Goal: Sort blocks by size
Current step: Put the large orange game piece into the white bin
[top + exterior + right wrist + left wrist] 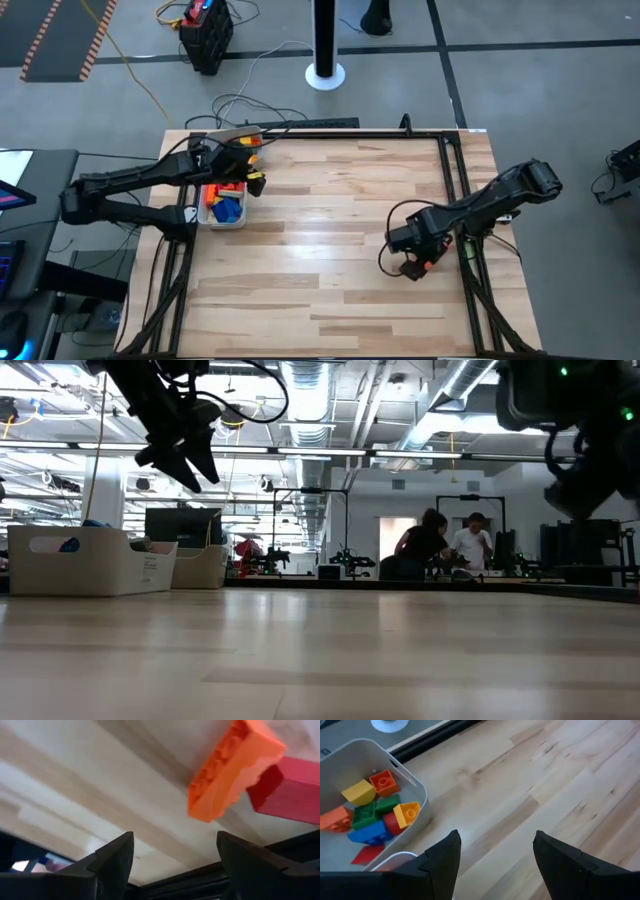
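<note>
My left gripper (256,181) is open and empty, raised above the table beside two white trays at the far left; it also shows in the low view (190,460). Past its fingers, one tray (415,785) holds yellow, orange, green, blue and red blocks (375,807). The nearer tray (222,218) holds blue and orange blocks (226,205). My right gripper (412,263) is open and empty near the table's right edge. Just beyond its fingers lie an orange block (232,767) and a red block (292,787), side by side on the wood.
A black metal frame (452,170) runs along the table's far and right edges. Bare wood lies between the two arms (330,230). The rim of a second tray (395,856) shows close to my left fingers. People stand in the room beyond the table (445,545).
</note>
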`<action>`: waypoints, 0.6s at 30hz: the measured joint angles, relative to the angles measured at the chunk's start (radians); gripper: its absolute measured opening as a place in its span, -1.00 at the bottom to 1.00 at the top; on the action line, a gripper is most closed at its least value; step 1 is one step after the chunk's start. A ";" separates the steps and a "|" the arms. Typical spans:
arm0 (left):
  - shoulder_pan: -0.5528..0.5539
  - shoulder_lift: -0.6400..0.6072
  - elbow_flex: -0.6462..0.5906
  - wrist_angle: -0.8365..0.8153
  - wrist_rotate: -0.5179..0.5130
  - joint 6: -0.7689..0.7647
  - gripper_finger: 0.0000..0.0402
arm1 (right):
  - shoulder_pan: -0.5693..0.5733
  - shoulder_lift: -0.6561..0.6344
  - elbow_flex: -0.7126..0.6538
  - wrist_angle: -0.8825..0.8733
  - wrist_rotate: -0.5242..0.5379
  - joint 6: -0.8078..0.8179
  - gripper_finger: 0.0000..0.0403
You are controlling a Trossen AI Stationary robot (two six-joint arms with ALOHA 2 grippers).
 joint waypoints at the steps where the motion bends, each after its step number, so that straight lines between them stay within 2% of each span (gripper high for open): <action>1: 0.001 0.000 0.000 0.000 0.000 0.011 0.18 | 0.003 0.000 -0.010 0.004 0.003 0.011 0.56; 10: 0.002 0.000 0.000 0.011 0.000 0.060 0.18 | -0.039 -0.001 -0.091 0.133 0.058 0.021 0.55; 13: 0.002 0.000 0.000 0.011 0.001 0.069 0.18 | -0.071 -0.001 -0.103 0.123 0.099 -0.005 0.50; 18: 0.002 0.000 0.000 0.012 0.001 0.076 0.18 | -0.116 -0.001 -0.104 0.135 0.104 -0.055 0.38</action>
